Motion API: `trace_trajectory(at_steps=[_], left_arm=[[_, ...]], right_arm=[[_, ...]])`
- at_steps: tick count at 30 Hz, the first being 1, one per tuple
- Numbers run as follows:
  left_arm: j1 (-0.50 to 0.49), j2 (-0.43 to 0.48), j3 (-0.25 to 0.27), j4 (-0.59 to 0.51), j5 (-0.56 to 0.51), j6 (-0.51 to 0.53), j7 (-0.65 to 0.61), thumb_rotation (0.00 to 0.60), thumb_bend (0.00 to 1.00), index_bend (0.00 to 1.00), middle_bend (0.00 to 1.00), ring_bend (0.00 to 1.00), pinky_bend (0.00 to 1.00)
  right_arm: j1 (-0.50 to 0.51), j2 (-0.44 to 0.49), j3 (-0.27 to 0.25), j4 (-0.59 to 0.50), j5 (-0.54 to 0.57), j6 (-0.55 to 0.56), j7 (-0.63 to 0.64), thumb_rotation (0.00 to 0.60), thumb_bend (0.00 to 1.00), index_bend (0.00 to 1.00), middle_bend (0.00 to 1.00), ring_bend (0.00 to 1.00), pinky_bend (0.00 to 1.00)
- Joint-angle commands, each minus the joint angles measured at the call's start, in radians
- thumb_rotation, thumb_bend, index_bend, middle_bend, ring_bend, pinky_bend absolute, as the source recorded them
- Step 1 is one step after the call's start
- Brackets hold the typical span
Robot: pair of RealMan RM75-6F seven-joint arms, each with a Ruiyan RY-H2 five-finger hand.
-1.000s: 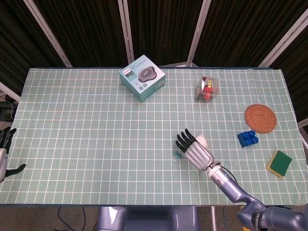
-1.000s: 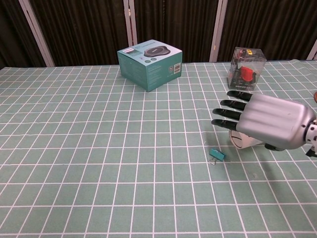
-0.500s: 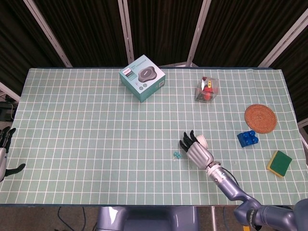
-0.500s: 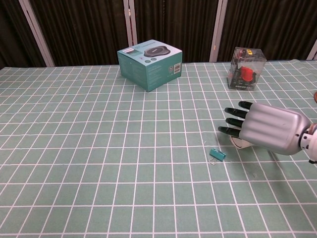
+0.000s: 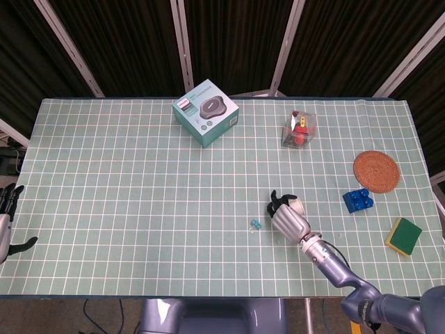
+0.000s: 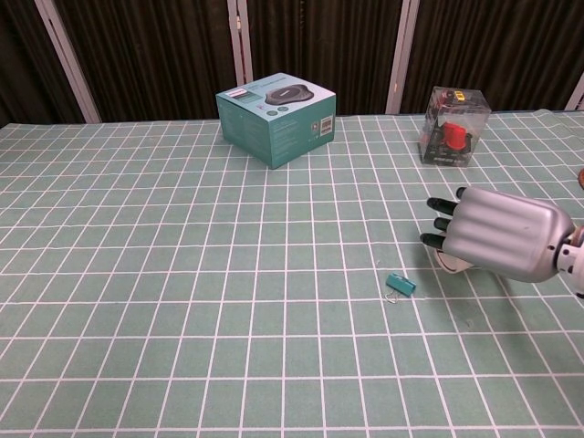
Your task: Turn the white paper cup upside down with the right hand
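Note:
The white paper cup (image 5: 296,205) lies on its side on the green checked cloth right of centre, mostly covered by my right hand (image 5: 287,218). In the chest view only a sliver of the cup (image 6: 452,265) shows under the right hand (image 6: 497,239), whose silver back faces the camera. Its dark fingers are curled around the cup's left side and grip it. My left hand (image 5: 5,223) hangs at the far left edge of the head view, off the table, fingers apart and holding nothing.
A small teal clip (image 5: 255,224) lies just left of the right hand. A teal box (image 5: 206,111) and a clear box with a red item (image 5: 299,129) stand at the back. At the right are a cork coaster (image 5: 376,170), blue bricks (image 5: 357,200) and a sponge (image 5: 403,236).
My right hand's fingers, stretched out a second ago, have curled in around the cup, and the hand has shifted slightly right. The left hand has not moved.

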Motion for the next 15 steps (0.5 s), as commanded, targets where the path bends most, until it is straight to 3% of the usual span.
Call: trace_trajectory(at_steps=[1,7,15], left_arm=[[0.0,0.0,0.0,0.0,0.0,0.0,-0.001,0.6,0.0,0.0,0.0,0.0,0.0],[0.0,0.002,0.0,-0.002,0.0,-0.002,-0.005,0.6,0.0,0.0,0.0,0.0,0.0],[0.001,0.006,0.005,-0.01,0.011,-0.001,-0.012,0.6,0.0,0.0,0.0,0.0,0.0]], right_arm=[[0.002,0.004,0.004,0.0,-0.026,0.03,0.074,0.6,0.22,0.23,0.36,0.15,0.48],[-0.01,0.047,0.068,-0.117,0.006,0.081,0.359,0.6,0.24,0.24,0.37,0.16,0.5],[-0.016,0.135,0.141,-0.328,0.097,0.035,0.827,0.6,0.24,0.24,0.37,0.16,0.5]])
